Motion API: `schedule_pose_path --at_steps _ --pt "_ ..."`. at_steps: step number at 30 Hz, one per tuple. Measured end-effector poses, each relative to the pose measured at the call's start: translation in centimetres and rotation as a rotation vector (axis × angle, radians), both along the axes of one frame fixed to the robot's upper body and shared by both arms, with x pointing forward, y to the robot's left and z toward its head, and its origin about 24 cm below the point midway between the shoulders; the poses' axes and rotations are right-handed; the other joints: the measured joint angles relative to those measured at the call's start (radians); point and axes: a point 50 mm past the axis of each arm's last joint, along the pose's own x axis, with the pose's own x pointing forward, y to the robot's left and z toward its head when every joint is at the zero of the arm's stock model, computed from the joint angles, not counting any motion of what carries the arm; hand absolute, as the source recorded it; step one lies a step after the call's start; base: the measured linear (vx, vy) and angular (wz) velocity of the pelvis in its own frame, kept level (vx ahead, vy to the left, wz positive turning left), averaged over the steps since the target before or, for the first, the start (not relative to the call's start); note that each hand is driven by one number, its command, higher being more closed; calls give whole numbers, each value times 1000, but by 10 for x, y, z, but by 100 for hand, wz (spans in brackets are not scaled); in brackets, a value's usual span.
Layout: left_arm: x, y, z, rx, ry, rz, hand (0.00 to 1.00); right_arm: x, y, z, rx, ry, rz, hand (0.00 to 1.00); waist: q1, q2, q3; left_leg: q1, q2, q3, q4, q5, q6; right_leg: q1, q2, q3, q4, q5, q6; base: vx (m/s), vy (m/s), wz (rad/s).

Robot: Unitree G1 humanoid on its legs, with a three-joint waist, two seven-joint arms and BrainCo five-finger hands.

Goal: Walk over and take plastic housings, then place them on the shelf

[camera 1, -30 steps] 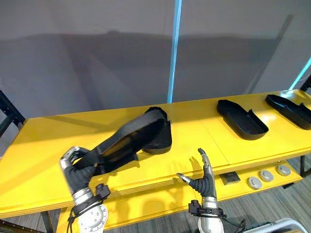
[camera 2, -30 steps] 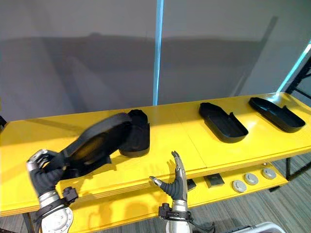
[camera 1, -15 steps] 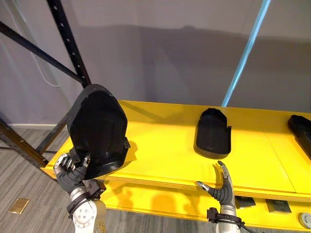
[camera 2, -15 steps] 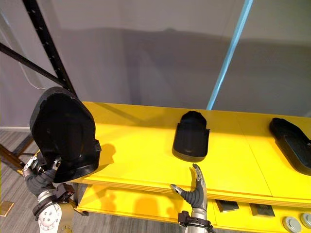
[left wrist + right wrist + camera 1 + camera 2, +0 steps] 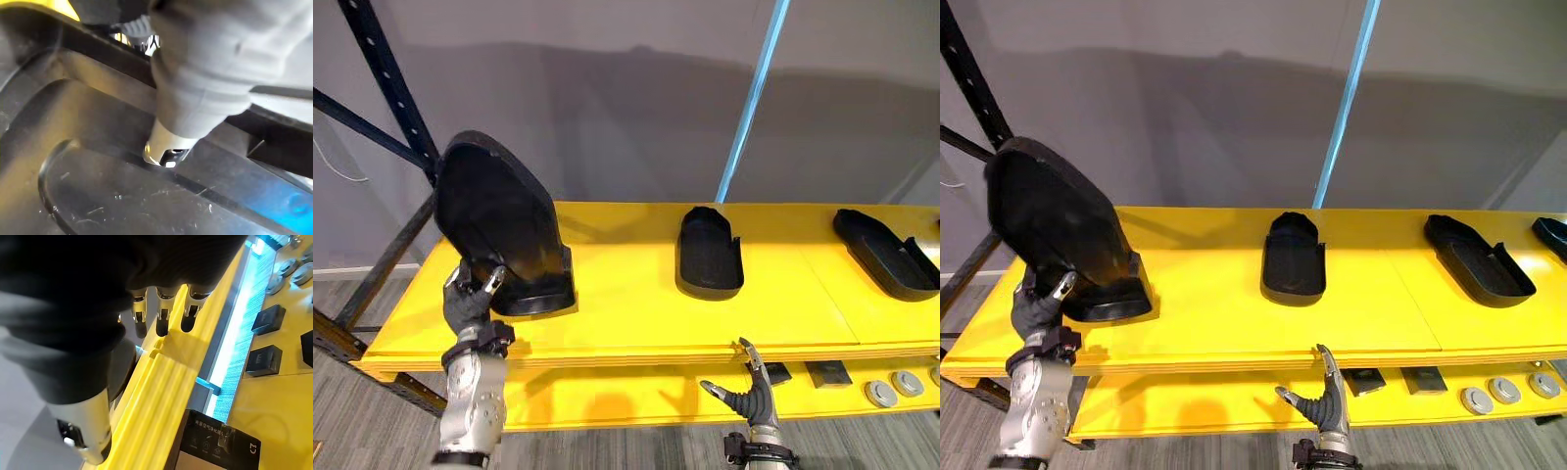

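My left hand [image 5: 470,302] is shut on the lower edge of a large black plastic housing [image 5: 497,223], which it holds nearly upright over the left part of the yellow shelf [image 5: 626,313]. The housing's lower end is down near the shelf surface; I cannot tell whether it touches. In the left wrist view the housing's dark inner wall [image 5: 98,196] lies right under a finger [image 5: 195,93]. Three more black housings [image 5: 710,253] [image 5: 884,253] lie flat further right. My right hand [image 5: 749,399] hangs open below the shelf's front edge, its fingers [image 5: 161,313] straight.
A black rack upright [image 5: 382,88] with a diagonal brace stands at the shelf's left end. A light-blue pole [image 5: 754,88] rises behind the middle. The lower yellow shelf carries small black boxes [image 5: 827,372] and round grey discs [image 5: 881,394]. A grey wall backs everything.
The camera has moved. A second ago the held housing lay tilted low against the middle housing; now it stands nearly upright, well to the left of it. The right hand stays open.
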Motion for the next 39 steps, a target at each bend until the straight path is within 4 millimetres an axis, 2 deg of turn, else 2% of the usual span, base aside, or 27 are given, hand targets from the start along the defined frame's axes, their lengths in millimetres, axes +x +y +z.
schedule_pose_path --at_steps 4,7,10,17,28,29,35,39 --pt "39 -11 10 1 81 -101 100 -4 1 6 -36 -26 64 0 -23 2 7 0 8 -7 -38 35 6 -1 20 0 -19 10 2 62 -50 0" --pt "58 -15 27 36 98 -132 100 -1 6 10 -29 -47 89 0 -42 6 24 1 16 -12 -43 43 4 -2 30 0 -21 11 1 13 -37 -1" --pt "70 -18 41 52 105 -147 100 0 14 11 -33 -53 134 0 -48 13 33 5 22 -16 -77 68 -3 -16 40 1 -18 12 -2 -43 -35 -1" --pt "73 1 43 74 170 -67 100 8 15 16 -54 -86 156 0 -48 26 63 6 31 -16 -94 81 -9 -33 47 4 -11 12 -2 -41 -7 -1" --pt "72 31 44 124 248 107 100 9 15 21 -71 -122 159 0 -47 23 83 -11 33 -17 -93 92 -8 -48 49 3 -11 20 -8 0 0 0" --pt "71 34 43 128 253 123 0 10 14 22 -76 -127 161 0 -46 26 90 -11 34 -17 -93 93 -9 -48 50 3 -12 20 -8 0 0 0" --pt "64 46 33 175 312 149 0 11 13 24 -80 -140 157 0 -44 28 103 -17 36 -19 -94 94 -9 -53 51 2 -12 22 -9 0 0 0" --pt "60 57 40 230 311 158 0 12 14 27 -78 -153 158 0 -44 28 112 -23 37 -16 -94 93 -10 -61 52 4 -12 24 -9 -2 1 -1"
